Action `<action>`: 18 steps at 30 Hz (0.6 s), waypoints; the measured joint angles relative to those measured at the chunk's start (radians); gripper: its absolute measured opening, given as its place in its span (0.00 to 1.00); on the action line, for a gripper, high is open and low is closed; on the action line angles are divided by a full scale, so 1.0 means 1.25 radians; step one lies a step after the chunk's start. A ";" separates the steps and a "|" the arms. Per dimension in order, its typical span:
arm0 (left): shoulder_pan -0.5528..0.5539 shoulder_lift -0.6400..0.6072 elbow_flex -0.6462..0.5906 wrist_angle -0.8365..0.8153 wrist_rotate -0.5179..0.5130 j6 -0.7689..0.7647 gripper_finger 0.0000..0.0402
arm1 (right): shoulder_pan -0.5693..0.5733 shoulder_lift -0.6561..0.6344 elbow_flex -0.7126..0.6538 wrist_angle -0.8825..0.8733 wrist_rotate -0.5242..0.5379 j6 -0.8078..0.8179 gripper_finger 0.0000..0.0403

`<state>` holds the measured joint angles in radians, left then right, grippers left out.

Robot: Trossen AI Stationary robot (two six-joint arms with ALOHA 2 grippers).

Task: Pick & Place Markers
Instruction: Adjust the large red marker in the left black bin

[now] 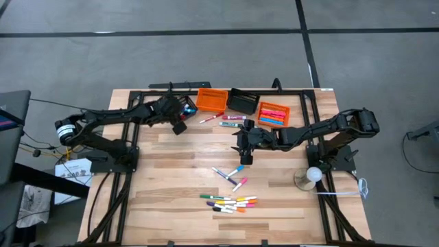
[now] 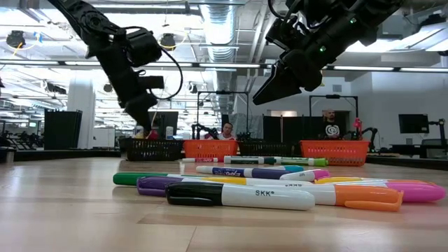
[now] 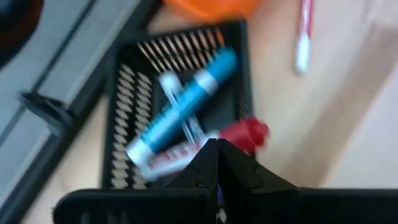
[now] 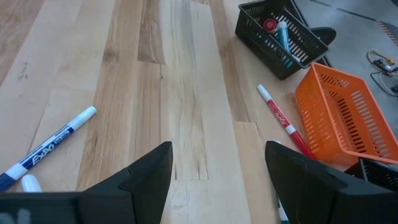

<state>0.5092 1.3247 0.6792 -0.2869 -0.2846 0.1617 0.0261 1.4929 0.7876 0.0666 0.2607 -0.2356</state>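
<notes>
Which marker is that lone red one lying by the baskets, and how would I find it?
Start at the row of baskets along the table's far edge and find the empty orange basket near the left gripper. On the bare wood beside it lies the red-capped marker, slanted. Unlike the markers next to it, its cap is red and it lies alone rather than paired.

Lighting's pretty even overall, coming from ceiling strip lights (image 2: 42,15) you can see in the low view, which blow out a bit to white. Shadows on the counter (image 1: 178,199) are soft and faint, no harsh glare on the wood. The left wrist view is badly smeared, the markers in the black bin (image 3: 124,93) are fuzzy blobs. The low view has the near markers (image 2: 238,196) sharp and the room behind softer. The right wrist view is crisp, though its own fingers (image 4: 146,177) look soft.
</notes>
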 joint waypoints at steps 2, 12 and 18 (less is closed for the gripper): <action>0.015 0.000 0.000 0.043 0.001 0.015 0.02 | 0.000 0.000 0.000 0.000 0.000 0.000 0.62; 0.018 0.000 0.000 0.118 0.003 0.011 0.02 | 0.000 0.000 0.000 -0.001 -0.001 0.000 0.62; -0.010 0.000 -0.001 -0.042 0.000 -0.050 0.02 | 0.000 0.000 0.000 -0.001 -0.001 0.000 0.62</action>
<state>0.4971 1.3252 0.6777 -0.3395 -0.2846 0.0997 0.0261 1.4929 0.7876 0.0650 0.2600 -0.2356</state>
